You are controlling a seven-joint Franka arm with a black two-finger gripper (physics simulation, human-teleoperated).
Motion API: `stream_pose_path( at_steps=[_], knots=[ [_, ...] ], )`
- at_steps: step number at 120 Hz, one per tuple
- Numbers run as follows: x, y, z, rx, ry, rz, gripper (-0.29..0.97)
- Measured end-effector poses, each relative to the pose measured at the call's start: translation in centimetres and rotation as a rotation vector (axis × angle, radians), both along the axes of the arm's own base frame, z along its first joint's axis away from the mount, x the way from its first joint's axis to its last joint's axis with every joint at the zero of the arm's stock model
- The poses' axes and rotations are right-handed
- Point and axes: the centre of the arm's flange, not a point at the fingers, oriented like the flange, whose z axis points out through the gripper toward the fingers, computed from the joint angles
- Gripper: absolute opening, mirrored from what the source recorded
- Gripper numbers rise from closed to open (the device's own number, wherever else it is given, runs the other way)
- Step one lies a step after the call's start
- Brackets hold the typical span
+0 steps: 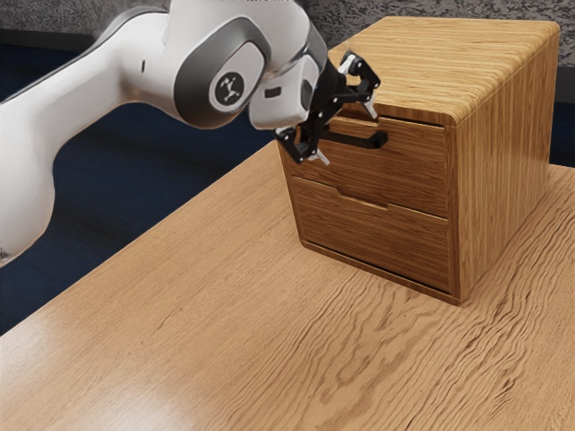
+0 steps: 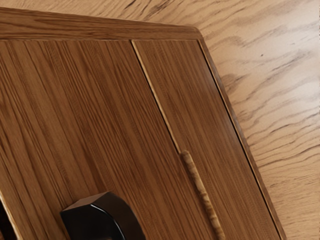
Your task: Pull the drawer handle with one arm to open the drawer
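Currently, a white robot arm (image 1: 135,63) is seen reaching from the exterior view's left to a small oak-coloured wooden cabinet (image 1: 503,135) that is set on a light wooden table (image 1: 225,341). Two drawers are stacked in the cabinet's front. The top drawer (image 1: 413,166) appears to be shut, with its face level with the cabinet's frame. A black bar-shaped drawer handle (image 1: 368,140) is mounted on it and stands off from the wood.

The black two-finger gripper (image 1: 344,133) is held at the end of this handle nearer the arm. Its fingers are spread, one above the bar and one below it, so that the bar is bracketed between them. Whether either pad is touching the bar cannot be told from this angle.

The handle's long axis is laid level along the drawer's face, and the line between the fingers is set across it, which suits a close-and-pull. The pull would have to be made straight out from the face, toward the exterior view's lower left.

In the wrist view, the handle's dark rounded end (image 2: 100,217) is seen just under the hand against the top drawer's grain (image 2: 75,125), with the lower drawer (image 2: 200,110) and the table (image 2: 280,60) beyond.
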Motion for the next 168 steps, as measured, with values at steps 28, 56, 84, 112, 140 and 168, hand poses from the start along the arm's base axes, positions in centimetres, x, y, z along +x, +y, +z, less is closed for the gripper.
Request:
stream_pose_path(
  at_steps=[28,56,84,112,140,168],
  knots=[
    [0.3,1.5,-0.2,0.003,0.003,0.031,0.66],
    [0.5,1.7,-0.8,0.005,0.017,0.041,0.66],
    [1.1,2.9,-2.3,0.009,0.045,0.066,0.66],
    [1.1,3.4,-2.9,0.011,0.062,0.079,0.66],
    [0.5,4.7,-3.3,0.018,0.077,0.103,0.66],
    [-3.1,6.9,-3.7,0.028,0.150,0.155,0.66]
  ],
)
